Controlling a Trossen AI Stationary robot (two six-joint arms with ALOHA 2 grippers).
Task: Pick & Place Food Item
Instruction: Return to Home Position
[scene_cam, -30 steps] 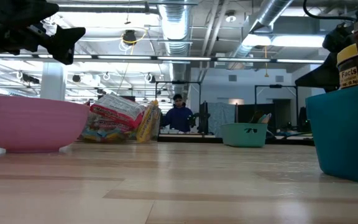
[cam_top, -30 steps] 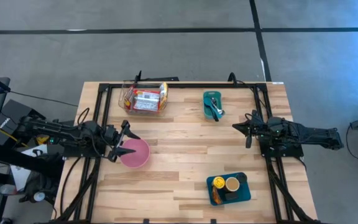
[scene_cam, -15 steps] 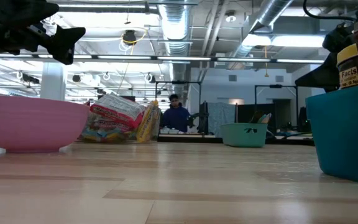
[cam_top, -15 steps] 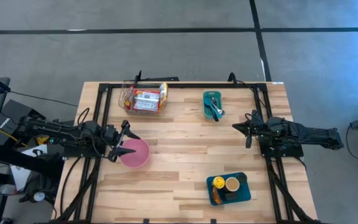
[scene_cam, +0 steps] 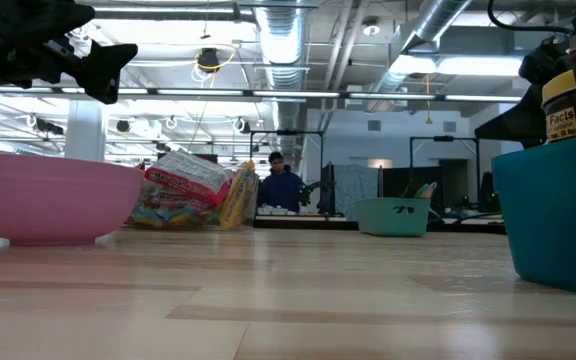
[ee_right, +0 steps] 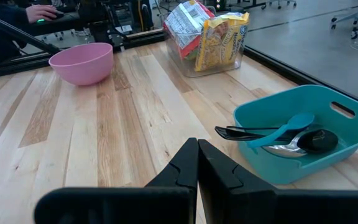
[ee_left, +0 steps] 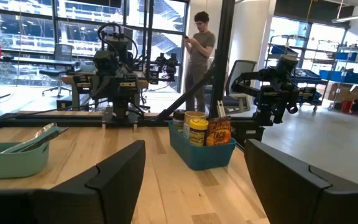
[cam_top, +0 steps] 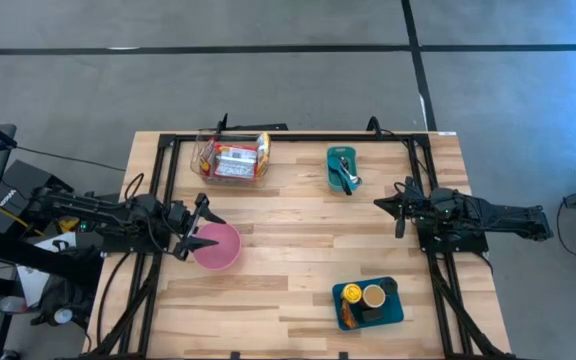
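Observation:
A clear container of packaged food [cam_top: 232, 158] stands at the table's far left; it shows too in the low view [scene_cam: 190, 190] and the right wrist view [ee_right: 205, 37]. A pink bowl [cam_top: 217, 245] rests on the table at the left. My left gripper [cam_top: 200, 227] hovers open above the bowl's left rim, holding nothing; its fingers spread wide in its own view [ee_left: 194, 177]. My right gripper [cam_top: 388, 206] is shut and empty at the table's right side [ee_right: 197, 163]. A teal bin with jars and a packet [cam_top: 368, 303] stands near the front right [ee_left: 202, 144].
A small teal tray of utensils [cam_top: 343, 168] sits at the far middle [ee_right: 294, 140]. Black frame rails [cam_top: 298, 137] run along the table's far and side edges. Bare wood lies across the table's middle [cam_top: 298, 240]. A person stands in the room beyond [ee_left: 201, 53].

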